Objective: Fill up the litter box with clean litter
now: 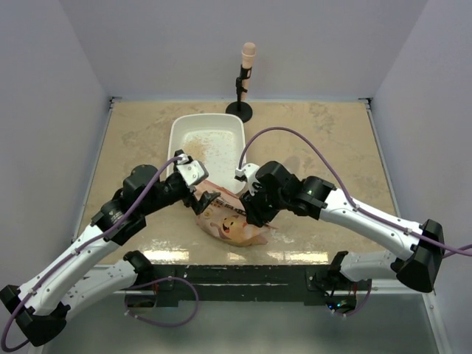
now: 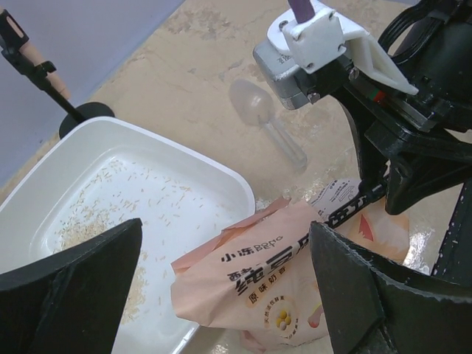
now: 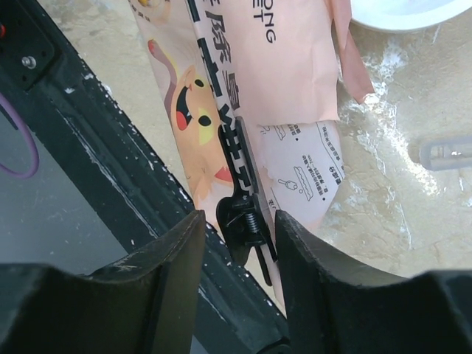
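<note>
On the left, our left gripper (image 2: 225,295) hangs with its black fingers (image 2: 70,287) spread wide and holding nothing, the crinkly orange-pink printed bag (image 2: 258,284) lying under the gap. Beside it, the white shallow rectangular plastic litter box (image 1: 179,140) sits mid-table. Its long axis runs away from us toward the back wall, and its near short end touches the bag's top. Only a thin scatter of fine beige clean litter (image 2: 77,232) lies inside. The bag slants from that near end down toward the table's front edge.

Moving right, a long black spring clip (image 3: 237,177) runs along the bag, and our right gripper (image 3: 237,228) straddles its sprung end, jaws half drawn in. We cannot tell whether they pinch it. The step looks like freeing that clip, so we want a square squeeze on the spring while the left gripper stays open. Furthest right, a clear plastic scoop (image 2: 265,122) waits on the mottled tabletop (image 1: 147,133).
</note>
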You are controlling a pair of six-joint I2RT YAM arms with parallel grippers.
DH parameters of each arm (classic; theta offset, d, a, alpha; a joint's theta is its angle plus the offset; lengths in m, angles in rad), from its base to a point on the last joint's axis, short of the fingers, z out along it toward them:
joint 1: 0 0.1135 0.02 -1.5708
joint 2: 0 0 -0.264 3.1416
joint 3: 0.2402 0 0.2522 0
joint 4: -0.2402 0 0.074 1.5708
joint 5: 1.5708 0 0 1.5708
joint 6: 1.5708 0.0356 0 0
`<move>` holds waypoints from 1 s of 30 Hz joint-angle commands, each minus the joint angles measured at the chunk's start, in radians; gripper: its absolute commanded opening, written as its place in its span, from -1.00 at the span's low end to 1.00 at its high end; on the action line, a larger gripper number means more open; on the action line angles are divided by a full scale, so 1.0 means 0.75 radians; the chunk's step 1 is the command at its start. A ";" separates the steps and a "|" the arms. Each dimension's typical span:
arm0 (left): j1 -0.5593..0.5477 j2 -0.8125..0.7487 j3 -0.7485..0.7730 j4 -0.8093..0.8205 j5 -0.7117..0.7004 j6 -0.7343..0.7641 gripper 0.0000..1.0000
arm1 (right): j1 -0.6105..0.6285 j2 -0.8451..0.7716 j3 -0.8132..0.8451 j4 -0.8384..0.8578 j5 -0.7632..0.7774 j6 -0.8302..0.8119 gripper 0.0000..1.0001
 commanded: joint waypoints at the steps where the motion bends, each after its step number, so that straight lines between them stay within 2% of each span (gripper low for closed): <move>1: 0.006 -0.013 -0.015 0.031 -0.011 -0.012 1.00 | 0.021 0.009 0.057 -0.002 0.047 0.025 -0.17; 3: 0.006 -0.019 -0.023 0.031 -0.011 -0.012 1.00 | 0.025 0.015 0.063 -0.004 0.055 0.031 -0.32; 5: 0.004 -0.023 -0.029 0.035 -0.011 -0.008 1.00 | 0.029 0.013 0.065 -0.004 0.086 0.039 -0.85; 6: 0.004 -0.025 -0.038 0.037 -0.009 -0.006 1.00 | 0.030 0.013 0.071 -0.004 0.106 0.049 -1.00; 20: 0.006 -0.015 -0.066 0.056 0.001 -0.004 1.00 | 0.028 -0.071 0.257 -0.074 0.382 0.180 -1.00; 24: 0.006 -0.029 -0.079 0.066 0.003 -0.008 1.00 | 0.015 -0.083 0.259 -0.088 0.644 0.266 -1.00; 27: 0.004 -0.048 -0.091 0.076 0.001 -0.020 1.00 | -0.101 -0.091 0.182 -0.007 0.652 0.341 -1.00; 28: 0.004 -0.054 -0.097 0.094 0.001 -0.047 1.00 | -0.219 -0.101 0.149 0.068 0.586 0.354 -1.00; 30: 0.004 -0.068 -0.117 0.111 -0.005 -0.084 1.00 | -0.348 -0.148 0.039 0.149 0.544 0.391 -1.00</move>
